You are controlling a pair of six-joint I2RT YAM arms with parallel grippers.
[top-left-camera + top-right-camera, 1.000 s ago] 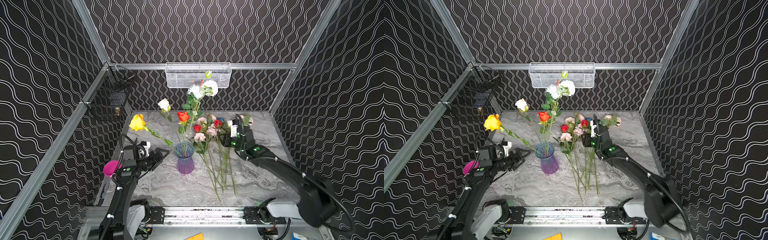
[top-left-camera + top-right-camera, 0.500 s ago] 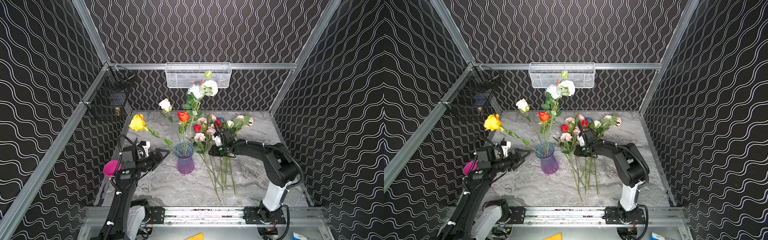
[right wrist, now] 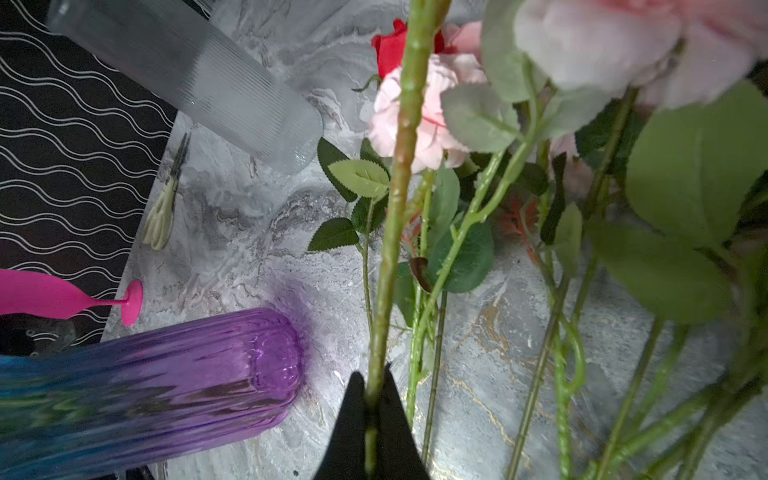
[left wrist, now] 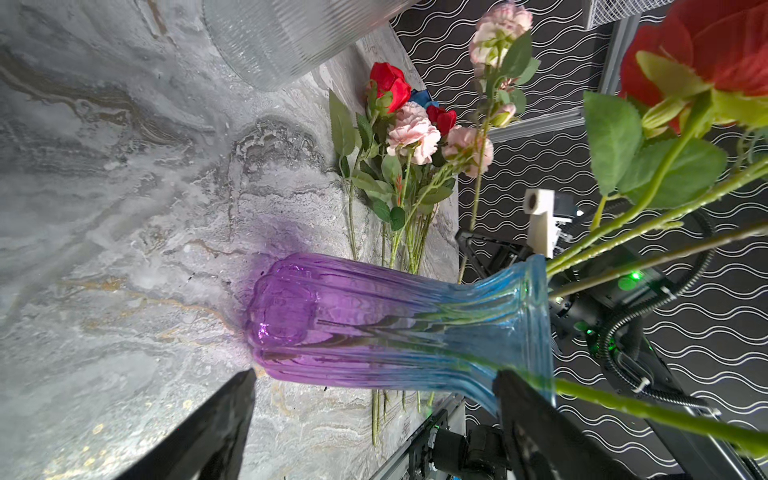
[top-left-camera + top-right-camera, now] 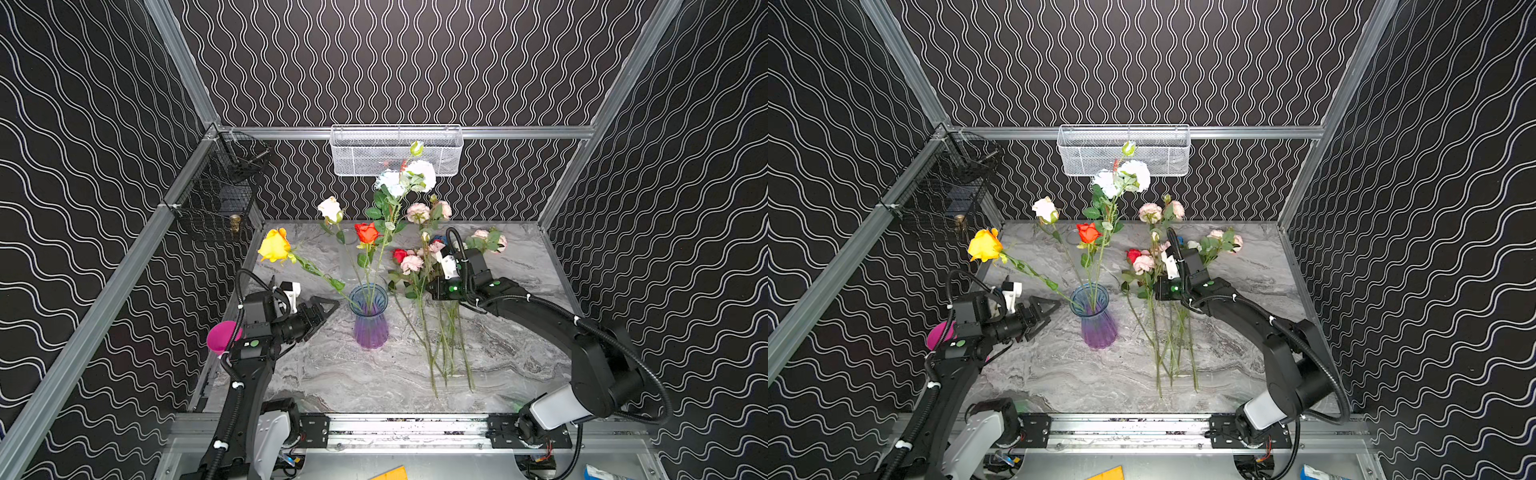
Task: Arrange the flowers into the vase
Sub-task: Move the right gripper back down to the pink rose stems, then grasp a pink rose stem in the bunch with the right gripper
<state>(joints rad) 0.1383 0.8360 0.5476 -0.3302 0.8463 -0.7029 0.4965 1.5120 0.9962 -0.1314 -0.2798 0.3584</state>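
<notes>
A purple-and-blue glass vase stands mid-table and holds a yellow, a white, a red-orange and tall white flowers. More flowers lie in a pile to its right, with red and pink heads. My right gripper is shut on one green stem from that pile. The pink heads of that flower stand up above the rest. My left gripper is open, just left of the vase, holding nothing.
A clear ribbed glass vase stands behind the purple one. A pink goblet is at the left edge, and scissors lie near it. A white mesh basket hangs on the back wall and a black wire basket on the left.
My right gripper dropped from over the flower heads to the stems, shut on one stem and lifted it, so its pink heads have risen. The left arm has not moved.
</notes>
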